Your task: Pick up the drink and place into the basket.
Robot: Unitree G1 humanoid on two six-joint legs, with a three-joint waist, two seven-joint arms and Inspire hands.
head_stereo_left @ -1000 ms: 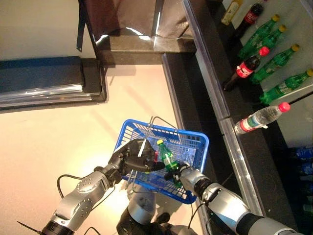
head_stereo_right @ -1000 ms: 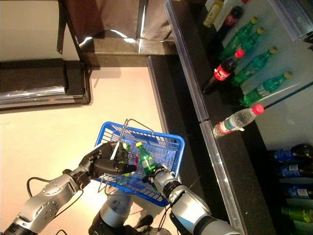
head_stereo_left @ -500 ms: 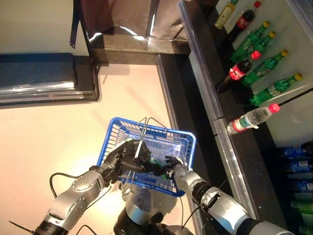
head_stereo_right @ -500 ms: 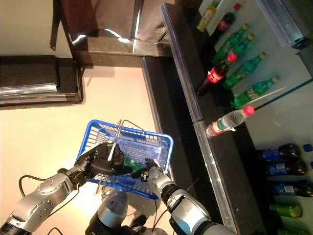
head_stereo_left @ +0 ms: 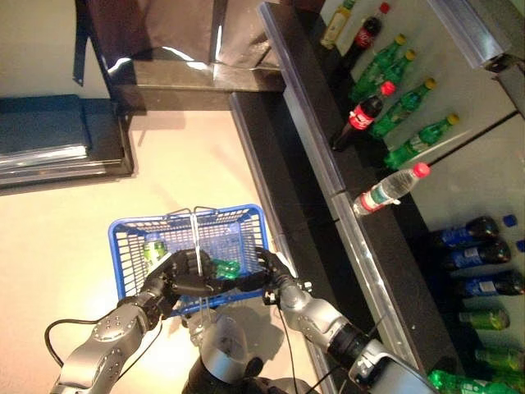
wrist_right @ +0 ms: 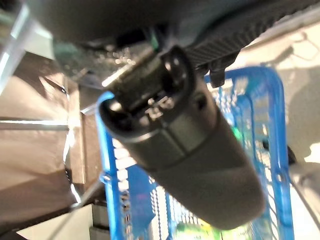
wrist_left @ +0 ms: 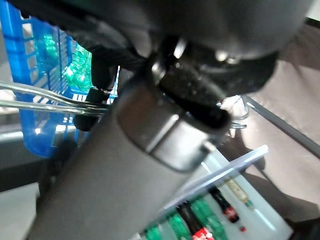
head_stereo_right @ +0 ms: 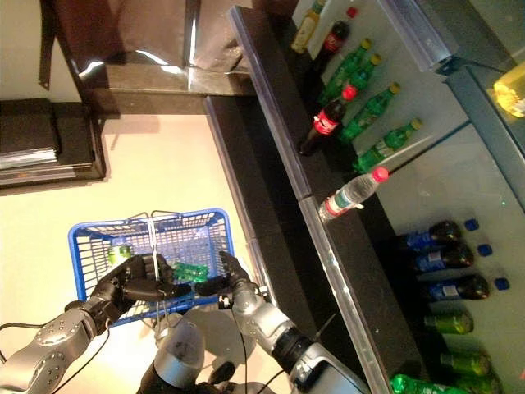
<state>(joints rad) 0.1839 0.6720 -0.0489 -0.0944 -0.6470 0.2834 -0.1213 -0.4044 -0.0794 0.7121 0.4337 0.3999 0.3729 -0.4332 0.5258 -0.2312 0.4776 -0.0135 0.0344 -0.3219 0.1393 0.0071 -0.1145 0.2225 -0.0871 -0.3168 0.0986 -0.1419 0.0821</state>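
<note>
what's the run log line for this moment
stage: drink placed | left hand: shut on basket handle | right hand: open, at basket rim | green bottle: lying inside basket

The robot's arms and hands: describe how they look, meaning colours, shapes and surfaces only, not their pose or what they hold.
Both arms are silver-grey, built of rounded, glossy metal-look segments with dark joints between them. Each ends in a dark, nearly black hand: the left hand and the right hand have slim jointed fingers. No markings are legible.

1. The left hand (wrist_left: pixel 150 115) fills most of the view as a dark bulk.
2. Past it, a blue basket (wrist_left: pixel 20 95) holds green bottles (wrist_left: pixel 75 62).
3. Wire handles (wrist_left: pixel 45 97) run by the hand.
4. Shelf bottles (wrist_left: pixel 200 220) show beyond.
</note>
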